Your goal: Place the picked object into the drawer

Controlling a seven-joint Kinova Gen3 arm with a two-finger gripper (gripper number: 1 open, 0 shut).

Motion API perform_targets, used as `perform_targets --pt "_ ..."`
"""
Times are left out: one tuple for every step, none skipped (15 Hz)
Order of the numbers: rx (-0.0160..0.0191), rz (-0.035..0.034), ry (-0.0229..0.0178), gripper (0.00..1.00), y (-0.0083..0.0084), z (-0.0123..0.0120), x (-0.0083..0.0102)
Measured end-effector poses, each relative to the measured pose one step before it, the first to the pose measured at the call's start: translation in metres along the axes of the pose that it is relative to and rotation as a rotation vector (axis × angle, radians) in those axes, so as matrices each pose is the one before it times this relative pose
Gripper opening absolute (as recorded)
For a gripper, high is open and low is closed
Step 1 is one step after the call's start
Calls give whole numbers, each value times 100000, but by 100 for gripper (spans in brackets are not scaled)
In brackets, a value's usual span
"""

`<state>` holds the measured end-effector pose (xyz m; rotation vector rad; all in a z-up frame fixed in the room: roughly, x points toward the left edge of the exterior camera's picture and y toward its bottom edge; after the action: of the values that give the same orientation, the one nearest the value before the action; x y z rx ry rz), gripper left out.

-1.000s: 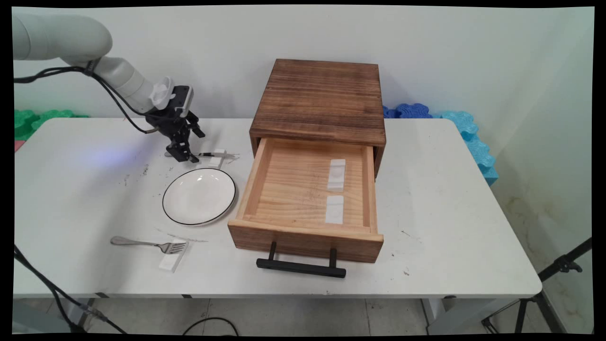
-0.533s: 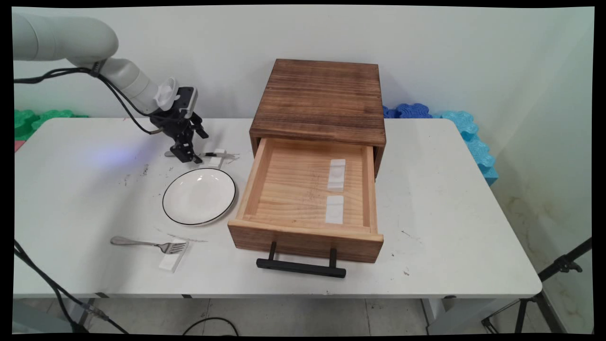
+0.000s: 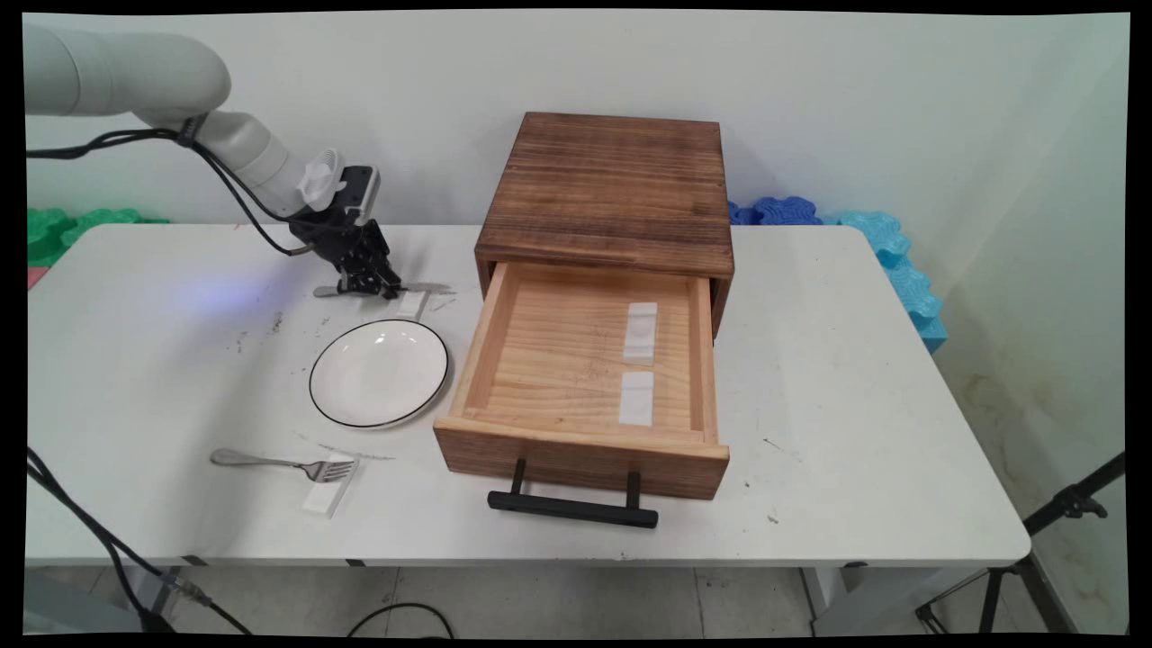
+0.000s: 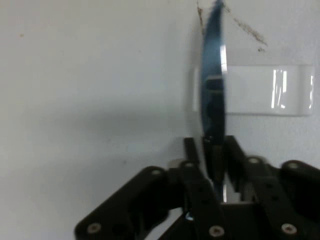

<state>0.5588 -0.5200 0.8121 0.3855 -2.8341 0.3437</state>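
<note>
The gripper point(image 3: 371, 284) pinches a knife point(image 4: 212, 95) behind the plate point(image 3: 379, 373); the open drawer point(image 3: 585, 360) beside it holds two white blocks point(image 3: 638, 362).

You have one white plate point(image 3: 378, 373), one fork point(image 3: 281, 464), one knife point(image 3: 382, 290), one wooden drawer box point(image 3: 607, 193) with its single drawer point(image 3: 585, 396) open, and four white blocks point(image 3: 639, 333).
</note>
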Motion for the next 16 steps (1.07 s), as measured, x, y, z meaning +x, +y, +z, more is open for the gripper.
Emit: perform_targets --pt "-112 -79 63 0 28 17 40" --pt "-139 -59 81 0 25 13 70" --pt "-92 -131 37 0 47 -20 15" --pt "-104 -141 75 0 52 -28 31" --pt "-69 -190 94 0 46 -55 35" --pt "-37 -174 76 0 23 -44 34" --pt "24 -157 53 0 19 -61 21" --pt "103 -311 67 0 30 -128 14" --pt "106 -224 42 0 17 -97 11" --pt "290 -428 19 0 24 -210 -4" --pt "406 -623 32 0 37 -287 14" --pt "528 -783 38 0 39 -352 23" --pt "560 -960 -18 0 75 -384 12" --pt "664 -1249 -20 0 118 -490 -7" --pt "710 -1259 31 0 140 -557 20" --pt "558 -1063 94 0 166 -528 25"
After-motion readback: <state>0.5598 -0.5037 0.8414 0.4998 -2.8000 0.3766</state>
